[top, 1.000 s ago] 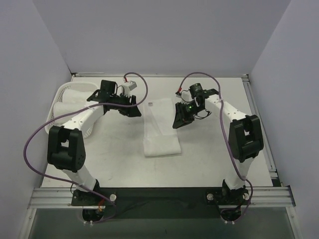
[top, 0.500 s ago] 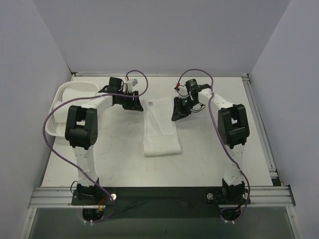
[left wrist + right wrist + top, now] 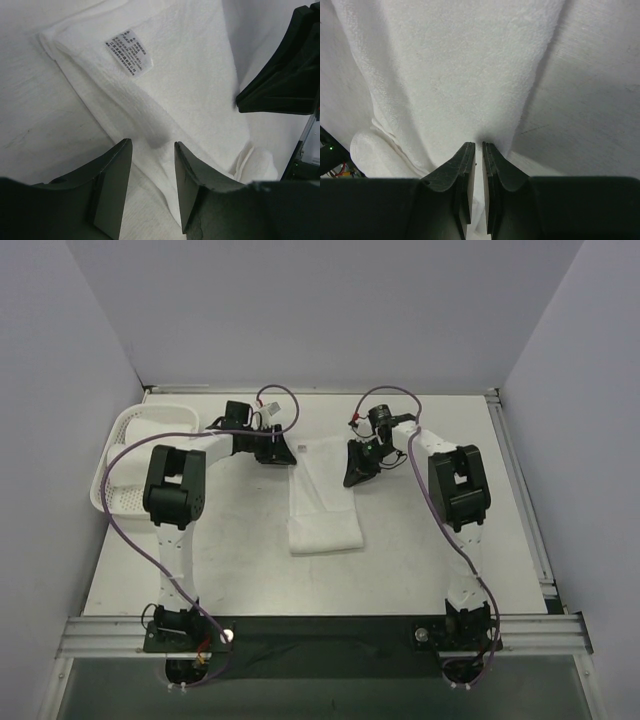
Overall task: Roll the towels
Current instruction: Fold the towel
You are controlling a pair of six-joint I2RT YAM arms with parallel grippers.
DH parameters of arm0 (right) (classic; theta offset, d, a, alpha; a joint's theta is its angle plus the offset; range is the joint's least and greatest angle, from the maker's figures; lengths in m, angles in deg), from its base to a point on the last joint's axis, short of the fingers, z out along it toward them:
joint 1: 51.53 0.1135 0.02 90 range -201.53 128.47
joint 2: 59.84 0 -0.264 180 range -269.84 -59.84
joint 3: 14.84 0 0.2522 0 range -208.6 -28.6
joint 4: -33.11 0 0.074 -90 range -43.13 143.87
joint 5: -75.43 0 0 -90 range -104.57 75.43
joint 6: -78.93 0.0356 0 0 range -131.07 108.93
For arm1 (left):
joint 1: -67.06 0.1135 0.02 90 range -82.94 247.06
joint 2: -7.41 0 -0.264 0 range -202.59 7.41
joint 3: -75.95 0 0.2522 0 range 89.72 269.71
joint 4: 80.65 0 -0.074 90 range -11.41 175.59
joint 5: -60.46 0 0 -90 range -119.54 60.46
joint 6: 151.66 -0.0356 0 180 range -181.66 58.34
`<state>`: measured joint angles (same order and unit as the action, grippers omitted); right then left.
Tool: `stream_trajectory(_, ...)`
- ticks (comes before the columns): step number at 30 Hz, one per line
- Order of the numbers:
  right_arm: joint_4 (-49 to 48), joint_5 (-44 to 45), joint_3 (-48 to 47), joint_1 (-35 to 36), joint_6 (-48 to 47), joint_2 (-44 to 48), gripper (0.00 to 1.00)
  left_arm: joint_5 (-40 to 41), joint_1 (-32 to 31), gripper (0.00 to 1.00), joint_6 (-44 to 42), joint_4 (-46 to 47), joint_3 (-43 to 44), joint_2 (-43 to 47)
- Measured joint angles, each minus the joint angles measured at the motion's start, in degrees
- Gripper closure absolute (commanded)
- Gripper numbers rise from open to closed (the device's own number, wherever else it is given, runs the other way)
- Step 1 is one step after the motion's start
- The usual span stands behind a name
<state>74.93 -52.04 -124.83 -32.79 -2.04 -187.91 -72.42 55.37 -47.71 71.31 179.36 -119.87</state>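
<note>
Towel [image 3: 185,90] label [image 3: 129,51] clear from left wrist, basket [image 3: 125,498] only overhead

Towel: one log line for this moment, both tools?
towel: spread lengthwise, near end thicker | left tool: open at its left edge | right tool: nearly shut over its right edge

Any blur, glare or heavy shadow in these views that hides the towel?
Top view: evenly lit, sharp, no glare; white towel reads faintly against the pale table. Left wrist: label print too blurred to read, left fingers dark and soft-edged. Right wrist: terry weave sharp, right fingers dark, detail lost.
</note>
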Motion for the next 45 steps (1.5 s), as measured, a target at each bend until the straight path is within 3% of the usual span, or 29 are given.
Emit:
stream_trajectory(20, -0.1, 0.7, -0.1, 0.0, 0.1, -0.1, 0.87, -4.3, -0.7, 0.44, 4.9, 6.7, -4.6, -0.1)
stream_trajectory(24, -0.1, 0.8, -0.1, 0.0, 0.1, -0.1, 0.87, -7.2, -0.7, 0.46, 7.6, 11.1, -7.1, -0.1)
stream_trajectory(33, -0.1, 1.3, -0.1, 0.0, 0.2, -0.1, 0.87, -9.0, -0.1, 0.60, 10.9, 15.0, -10.2, 0.0)
stream_trajectory(45, -0.1, 1.6, -0.1, 0.0, 0.2, -0.1, 0.87, -9.1, 2.4, 0.54, 12.4, 17.4, -11.2, 1.6)
